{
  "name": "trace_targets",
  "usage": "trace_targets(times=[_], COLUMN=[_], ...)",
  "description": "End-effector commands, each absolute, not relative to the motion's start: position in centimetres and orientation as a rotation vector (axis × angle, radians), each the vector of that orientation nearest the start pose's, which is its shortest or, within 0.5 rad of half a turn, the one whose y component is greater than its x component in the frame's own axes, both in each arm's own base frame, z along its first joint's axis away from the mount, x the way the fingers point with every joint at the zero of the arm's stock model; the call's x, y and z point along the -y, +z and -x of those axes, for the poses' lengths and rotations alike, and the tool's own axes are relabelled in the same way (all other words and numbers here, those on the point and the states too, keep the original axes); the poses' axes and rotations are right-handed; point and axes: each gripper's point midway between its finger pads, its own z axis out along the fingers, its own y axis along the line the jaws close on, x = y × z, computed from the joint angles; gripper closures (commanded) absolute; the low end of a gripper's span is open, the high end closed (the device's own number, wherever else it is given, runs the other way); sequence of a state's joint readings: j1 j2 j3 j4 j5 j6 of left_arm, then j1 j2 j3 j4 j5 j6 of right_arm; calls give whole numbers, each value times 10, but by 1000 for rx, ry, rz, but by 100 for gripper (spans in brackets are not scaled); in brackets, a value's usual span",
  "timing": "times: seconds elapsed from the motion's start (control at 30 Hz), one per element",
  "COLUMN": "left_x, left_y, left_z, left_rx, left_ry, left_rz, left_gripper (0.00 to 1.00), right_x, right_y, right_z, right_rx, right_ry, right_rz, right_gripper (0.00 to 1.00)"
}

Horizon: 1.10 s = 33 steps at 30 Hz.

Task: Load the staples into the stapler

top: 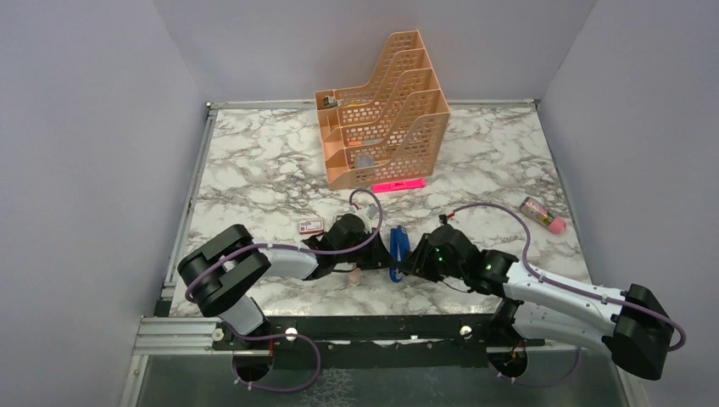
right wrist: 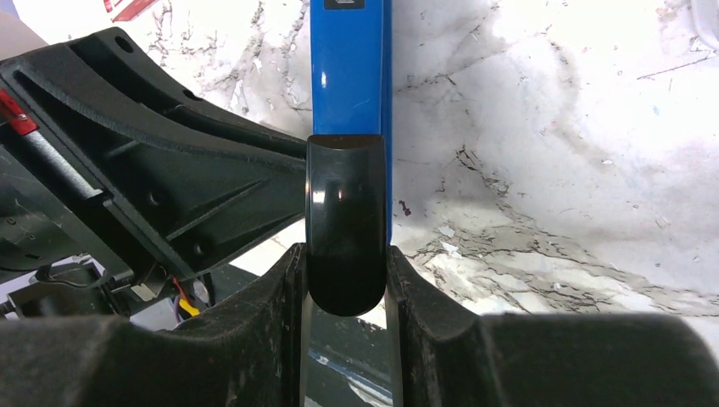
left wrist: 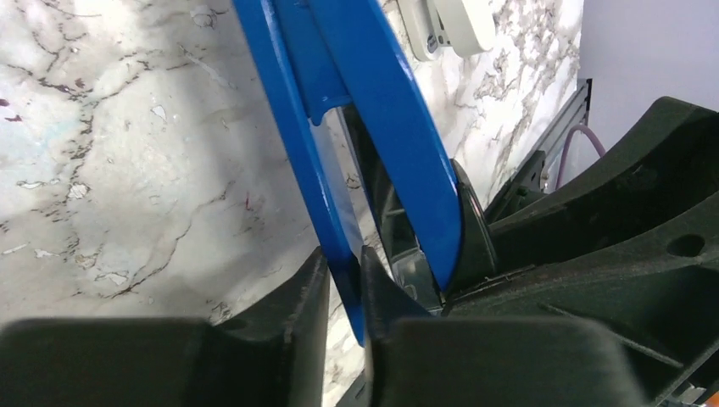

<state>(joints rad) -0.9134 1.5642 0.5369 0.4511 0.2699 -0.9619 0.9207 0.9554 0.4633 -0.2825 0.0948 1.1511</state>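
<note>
While left hand (left wrist: 343, 275) and right hand (right wrist: 346, 280) clamp the stapler (top: 397, 253), staples (top: 311, 225) lie nearby.

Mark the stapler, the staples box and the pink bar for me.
stapler (top: 397, 250): top external view, middle of its blue body.
staples box (top: 311, 226): top external view, red-labelled top face.
pink bar (top: 397, 185): top external view, centre of the bar.

The stapler (top: 397, 253) sits between my grippers, with my left gripper (left wrist: 346, 284) touching it at its 9 o'clock and my right gripper (right wrist: 346, 271) touching it at its 3 o'clock. From the stapler, the staples box (top: 311, 225) lies on the table (top: 254, 170) at 10 o'clock. A flat bar (top: 397, 184) lies at 12 o'clock, just before the desk organiser (top: 415, 127).
</note>
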Motion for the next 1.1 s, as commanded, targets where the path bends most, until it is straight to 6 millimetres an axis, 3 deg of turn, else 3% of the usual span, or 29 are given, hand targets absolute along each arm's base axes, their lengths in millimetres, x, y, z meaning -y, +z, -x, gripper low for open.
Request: trace_targets(times=[0.0,0.07,0.37,0.53,0.73,0.9,1.07], left_x=[358,357,349,352,357,358,361], left_y=[56,52,32,30,23,23,24], left_z=[-168,-168,-164,-163,-160,-162,-163], left_rx=[-2427,-2433,-2472,-2471,-2493,-2486,-2479], left_ry=[-1305,-1294,-1234,-1235,-1234,-1228,-1237], left_rz=[-164,-169,-197,-233,-265,-260,-265], left_gripper=[93,100,100,100,100,100,100], right_x=[-249,-246,-213,-189,-164,-173,-194], right_y=[107,108,137,168,221,247,237], right_z=[-167,-170,-191,-211,-240,-258,-276], right_rx=[-2390,-2382,-2275,-2168,-2008,-1955,-2003], right_ry=[965,933,731,559,346,295,293], right_rz=[-343,-338,-360,-339,-270,-161,-59], right_gripper=[82,82,82,81,75,71,69])
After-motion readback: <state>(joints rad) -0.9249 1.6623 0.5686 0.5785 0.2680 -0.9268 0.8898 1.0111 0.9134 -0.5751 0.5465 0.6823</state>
